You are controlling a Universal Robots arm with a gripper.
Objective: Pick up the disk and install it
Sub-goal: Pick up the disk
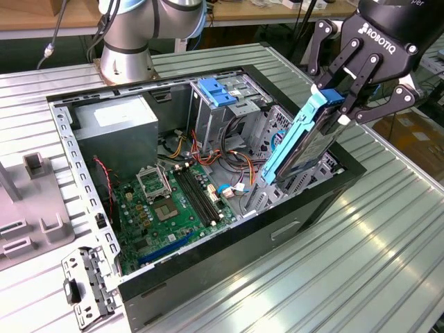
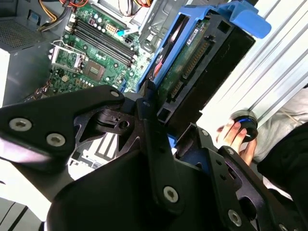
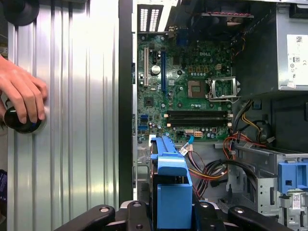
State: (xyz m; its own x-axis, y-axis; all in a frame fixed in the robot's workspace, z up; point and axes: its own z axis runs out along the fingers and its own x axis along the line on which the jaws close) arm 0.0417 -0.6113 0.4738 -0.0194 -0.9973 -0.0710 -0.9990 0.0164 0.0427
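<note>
The disk [image 1: 309, 142], in its blue carrier, is held tilted above the open computer case [image 1: 208, 267], lower end toward the interior. Its upper end is clamped between the 2 fingers of the gripper [image 1: 338, 104].

- The disk [image 1: 311, 147]: dark metal face, framed by a bright blue plastic carrier.
- The end effector [image 1: 338, 107]: matte black, with white print on its body.
- The motherboard [image 1: 166, 201]: green, crossed by black memory slots and one blue slot.
- The desk [image 1: 388, 229]: silver-grey, striped with parallel ridges.
- The power supply [image 1: 118, 135]: grey box, white label.
- The computer case [image 1: 277, 229]: black outside, bare grey metal inside.
- The wires [image 1: 218, 156]: red, yellow, orange and black.
- The drive-bay latch [image 1: 216, 91]: blue.
- The arm [image 1: 132, 35]: silver-grey with a pale blue joint ring.
</note>
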